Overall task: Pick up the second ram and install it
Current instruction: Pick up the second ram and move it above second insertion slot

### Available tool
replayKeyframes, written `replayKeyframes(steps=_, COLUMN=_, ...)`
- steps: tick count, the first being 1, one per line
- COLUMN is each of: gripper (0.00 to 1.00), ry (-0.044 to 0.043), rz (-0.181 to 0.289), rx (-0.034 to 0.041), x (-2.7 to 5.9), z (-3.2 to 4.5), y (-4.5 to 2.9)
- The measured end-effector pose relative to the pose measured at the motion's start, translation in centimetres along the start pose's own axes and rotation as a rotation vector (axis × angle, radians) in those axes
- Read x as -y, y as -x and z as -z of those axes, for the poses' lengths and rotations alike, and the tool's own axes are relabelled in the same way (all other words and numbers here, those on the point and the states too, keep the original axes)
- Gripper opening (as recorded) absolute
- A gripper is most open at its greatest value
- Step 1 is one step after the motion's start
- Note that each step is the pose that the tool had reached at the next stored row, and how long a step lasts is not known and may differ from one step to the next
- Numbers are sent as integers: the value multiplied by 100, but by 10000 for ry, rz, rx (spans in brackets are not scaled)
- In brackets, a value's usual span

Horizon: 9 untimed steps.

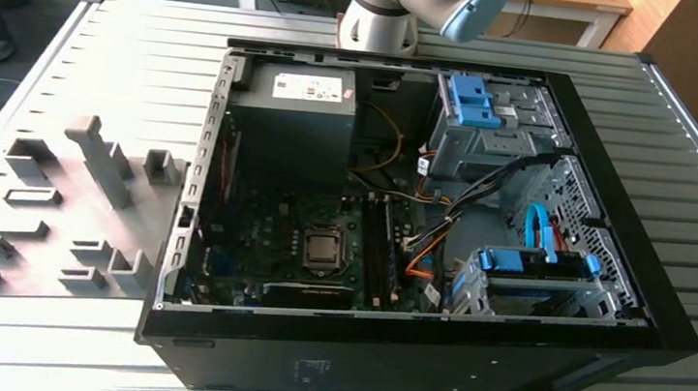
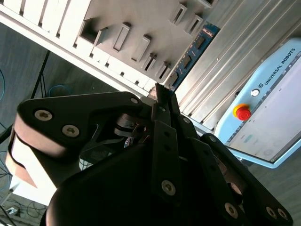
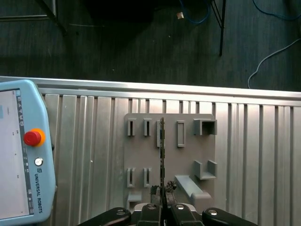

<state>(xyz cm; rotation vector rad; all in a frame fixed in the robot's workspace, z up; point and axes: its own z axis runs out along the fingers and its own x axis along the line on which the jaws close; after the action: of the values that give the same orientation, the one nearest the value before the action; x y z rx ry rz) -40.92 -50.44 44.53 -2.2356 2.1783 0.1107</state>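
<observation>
In both wrist views my gripper is shut on the second ram. It is a thin dark circuit strip, seen edge-on, sticking out from between the fingertips. I hold it high in the air over the gray fixture plate, apart from its slots. The open computer case lies on the ribbed metal table. Its motherboard has long dark memory slots beside the processor socket.
Gray fixture blocks stand up from the plate at the exterior view's left. A light-blue teach pendant with a red stop button lies on the table near the plate. Cables and blue drive cages crowd the case's right half.
</observation>
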Motion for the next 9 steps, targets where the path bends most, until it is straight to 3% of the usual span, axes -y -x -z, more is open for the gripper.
replayKeyframes(steps=4, gripper=14, ry=7, rz=1, rx=-2, x=16, z=5, y=0)
replayKeyframes(steps=9, gripper=14, ry=52, rz=-4, rx=-1, x=229, z=9, y=-6)
